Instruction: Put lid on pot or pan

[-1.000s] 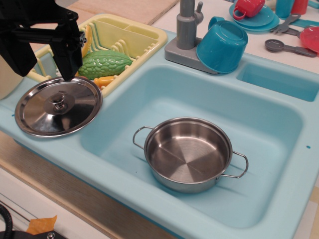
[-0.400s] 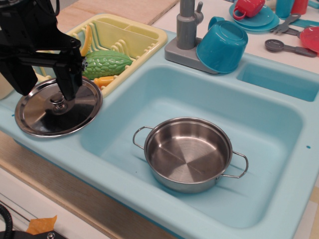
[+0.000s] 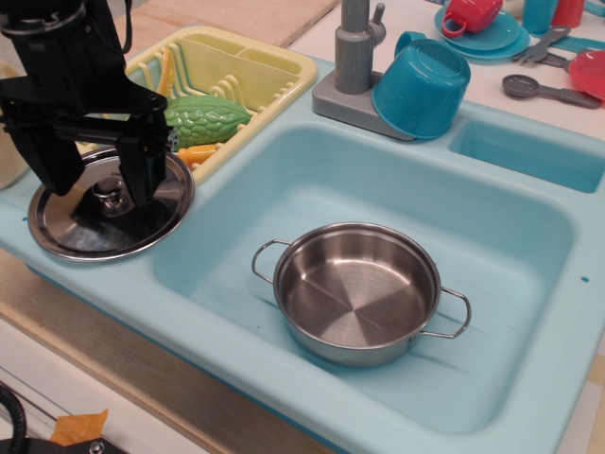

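The round shiny steel lid (image 3: 99,227) lies flat on the turquoise counter left of the sink, its small knob (image 3: 111,197) up. My black gripper (image 3: 102,182) is open right over it, one finger on each side of the knob, low above the lid. The shallow steel pot (image 3: 357,291) with two wire loop handles stands empty in the sink basin (image 3: 492,236), well to the right of the lid.
A yellow dish rack (image 3: 246,71) with a green bumpy vegetable (image 3: 203,118) sits just behind the lid. A grey faucet (image 3: 352,52) and a tipped turquoise cup (image 3: 423,85) stand at the back of the sink. Toy dishes and utensils (image 3: 534,87) lie at the back right.
My gripper has come down and toward the front over the lid, from beside the dish rack to straddling the knob. The lid and the pot have not moved.
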Controlling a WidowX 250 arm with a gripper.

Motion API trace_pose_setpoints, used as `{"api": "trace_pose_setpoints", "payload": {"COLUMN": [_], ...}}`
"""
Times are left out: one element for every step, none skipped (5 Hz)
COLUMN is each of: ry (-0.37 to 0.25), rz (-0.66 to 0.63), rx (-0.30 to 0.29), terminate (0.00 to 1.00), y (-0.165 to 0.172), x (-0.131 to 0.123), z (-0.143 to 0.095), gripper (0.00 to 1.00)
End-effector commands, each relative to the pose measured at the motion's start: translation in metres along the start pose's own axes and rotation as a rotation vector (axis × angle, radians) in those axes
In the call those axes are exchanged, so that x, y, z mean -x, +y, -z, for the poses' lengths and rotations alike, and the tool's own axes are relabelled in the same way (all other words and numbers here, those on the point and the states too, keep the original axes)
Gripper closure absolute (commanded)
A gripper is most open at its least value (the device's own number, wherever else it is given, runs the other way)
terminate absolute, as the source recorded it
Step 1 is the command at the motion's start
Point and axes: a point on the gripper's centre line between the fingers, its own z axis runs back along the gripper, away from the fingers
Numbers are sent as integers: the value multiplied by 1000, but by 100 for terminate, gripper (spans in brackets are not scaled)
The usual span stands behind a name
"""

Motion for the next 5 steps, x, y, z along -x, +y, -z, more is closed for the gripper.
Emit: {"api": "trace_pose_setpoints", "payload": {"ry": [-20,-3,-6,-40,-54], "rz": [9,10,11,42,63], "rx": [12,18,22,36,59], "terminate": [0,0,0,0,0], "y": [2,2,2,0,-15], "x": [-6,-5,-2,1,-5], "z": [1,1,-4,-9,-23], "gripper": [0,100,100,100,100]}}
